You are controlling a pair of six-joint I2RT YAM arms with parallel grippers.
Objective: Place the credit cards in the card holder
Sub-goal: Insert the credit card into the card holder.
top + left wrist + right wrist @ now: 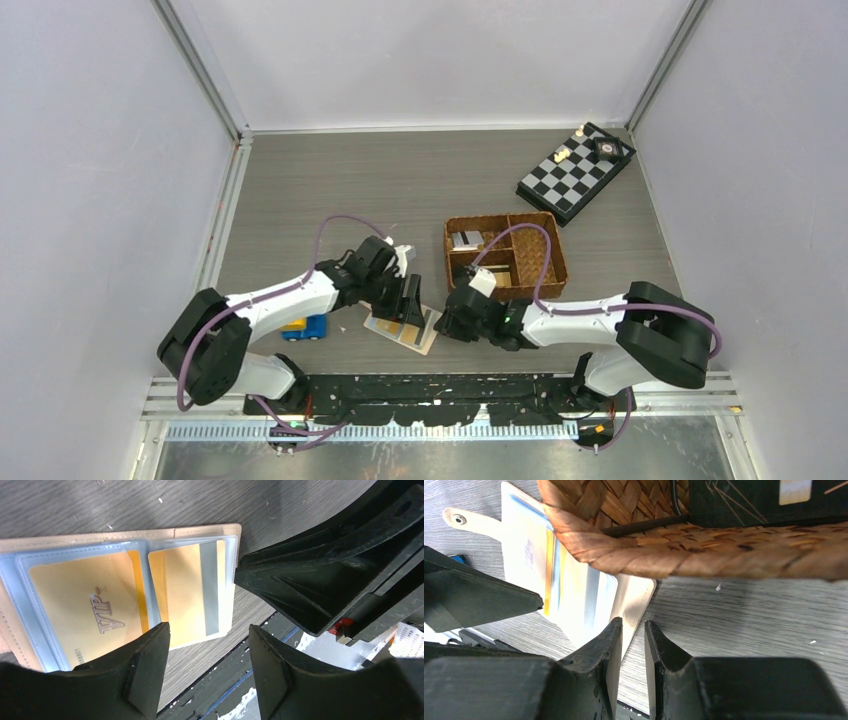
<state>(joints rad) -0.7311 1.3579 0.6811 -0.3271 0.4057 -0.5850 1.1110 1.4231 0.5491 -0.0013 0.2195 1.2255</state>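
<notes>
The beige card holder (405,330) lies open on the table near the front edge. In the left wrist view its pale blue pockets (125,585) hold a yellow VIP card (85,610) and a yellow card with a grey stripe (192,592) that sticks partly out. My left gripper (207,655) is open and empty just above the holder's near edge. My right gripper (631,645) has its jaws only a narrow gap apart, empty, at the holder's corner (636,595). A black card (749,497) and a silver-grey card (466,240) lie in the basket.
The brown woven divided basket (540,225) stands right behind the right gripper, its rim (704,550) close above the fingers. A checkerboard (577,170) with small pieces lies at the back right. A blue and yellow toy (305,327) sits left of the holder.
</notes>
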